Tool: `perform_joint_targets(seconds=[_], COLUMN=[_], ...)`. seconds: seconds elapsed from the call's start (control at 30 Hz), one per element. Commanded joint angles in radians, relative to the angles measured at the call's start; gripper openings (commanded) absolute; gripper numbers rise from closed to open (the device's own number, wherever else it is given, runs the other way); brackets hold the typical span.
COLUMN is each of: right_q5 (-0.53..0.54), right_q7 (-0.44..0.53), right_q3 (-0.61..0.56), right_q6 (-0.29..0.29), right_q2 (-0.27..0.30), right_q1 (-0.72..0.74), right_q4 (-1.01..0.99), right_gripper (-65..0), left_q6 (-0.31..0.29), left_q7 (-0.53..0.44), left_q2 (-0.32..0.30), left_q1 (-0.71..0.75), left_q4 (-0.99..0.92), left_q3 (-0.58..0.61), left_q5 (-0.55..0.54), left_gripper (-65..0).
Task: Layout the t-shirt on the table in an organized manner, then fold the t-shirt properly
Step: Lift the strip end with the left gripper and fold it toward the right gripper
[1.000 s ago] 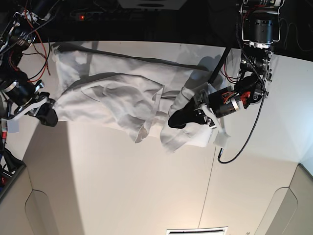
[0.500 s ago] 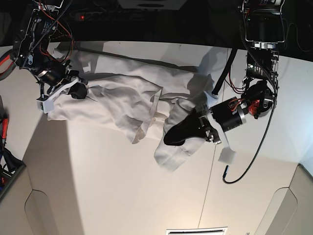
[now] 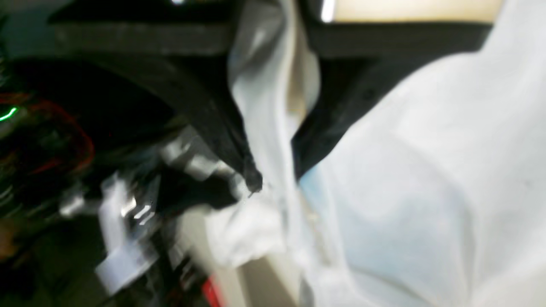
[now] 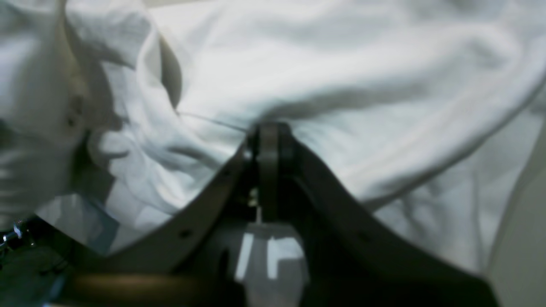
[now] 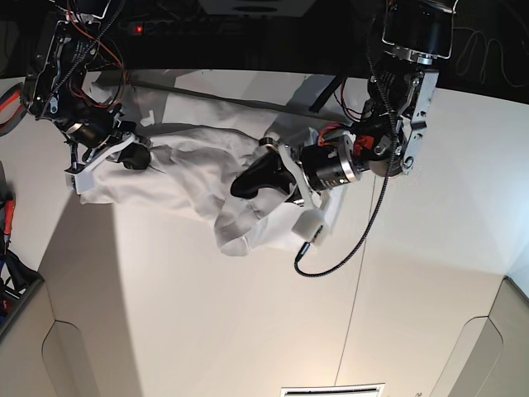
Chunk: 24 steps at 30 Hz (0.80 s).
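Observation:
The white t-shirt lies bunched and wrinkled at the back of the table, stretched between both grippers. My left gripper is at the shirt's right end. In the left wrist view this left gripper is shut on a strip of the t-shirt that runs between its black fingers. My right gripper is at the shirt's left end. In the right wrist view the right gripper has its jaws pressed together at the edge of the t-shirt.
A thin dark seam crosses the table on the right. A black cable loops down from the left arm above the tabletop. Behind the table's back edge it is dark, with wires.
My left gripper has swung left and up, carrying the shirt's right end over the middle, so the shirt is more bunched. The right gripper moved down and inward earlier, then held still.

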Motion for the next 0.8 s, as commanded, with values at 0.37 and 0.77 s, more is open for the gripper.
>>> perform_joint_targets(seconds=[0.37, 0.77], right_q5=[0.019, 0.019], right_q7=[0.018, 0.018], right_q3=[0.000, 0.000], right_q6=[0.004, 0.004], right_q2=[0.009, 0.011], right_q1=[0.011, 0.011], right_q4=[0.014, 0.014], right_gripper=[-65.0, -65.0], left_q6=[-0.013, -0.013], left_q7=[-0.020, 0.171], left_q2=[0.002, -0.030], left_q1=[-0.016, -0.017], left_q4=[0.022, 0.251], left_q3=[0.031, 0.031], left_q5=[0.084, 0.025], left_gripper=[-40.0, -27.9])
